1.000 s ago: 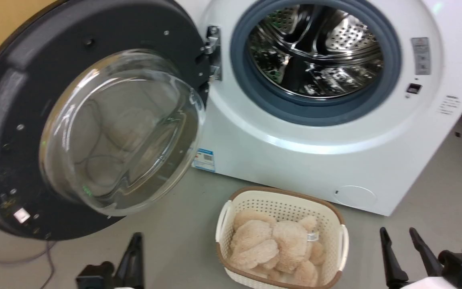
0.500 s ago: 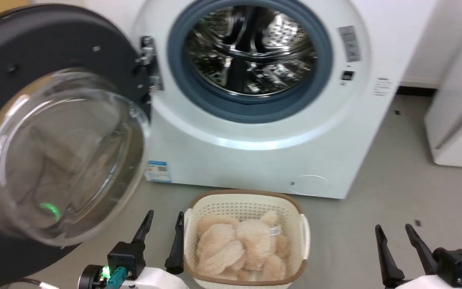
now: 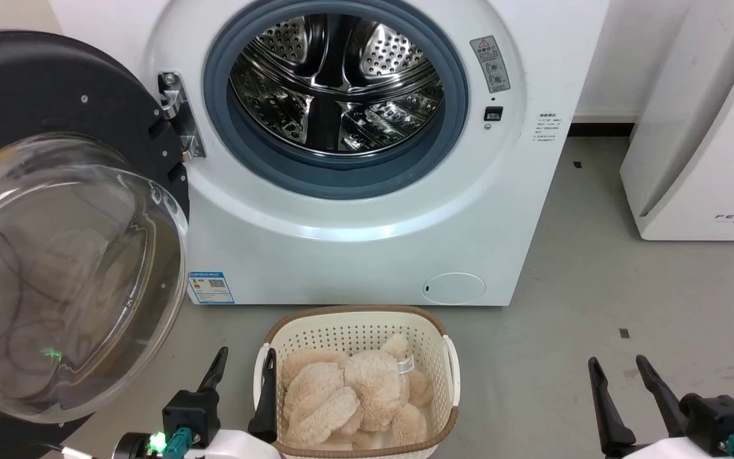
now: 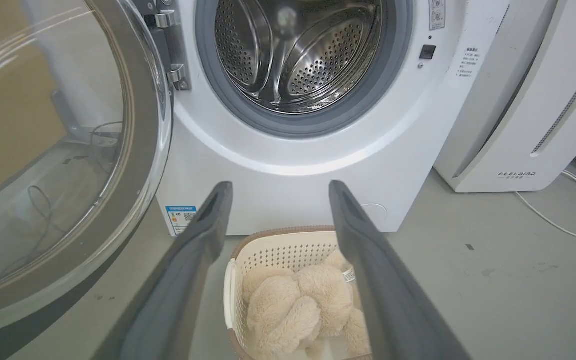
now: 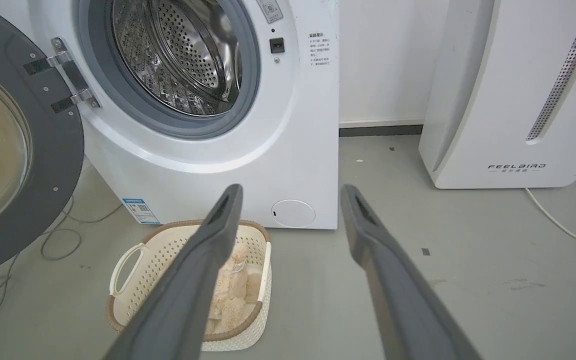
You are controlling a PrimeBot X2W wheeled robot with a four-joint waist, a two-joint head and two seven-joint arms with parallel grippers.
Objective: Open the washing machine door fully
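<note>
Between the earlier frames and now the head camera has swung, centring the washing machine [image 3: 354, 242], and the left pincer [image 3: 245, 352] has come up just beside the basket [image 3: 354, 312]. Both it and the right pincer [image 3: 617, 360] stand with fingers apart, holding nothing. The door [image 3: 55, 83] hangs from its hinge [image 3: 176, 115] at the machine's left, well clear of the drum. It looks fully open; any last push should go gently on the black rim far from the hinge, not on the glass. The door's outer edge is cut off, so its stop cannot be judged.
</note>
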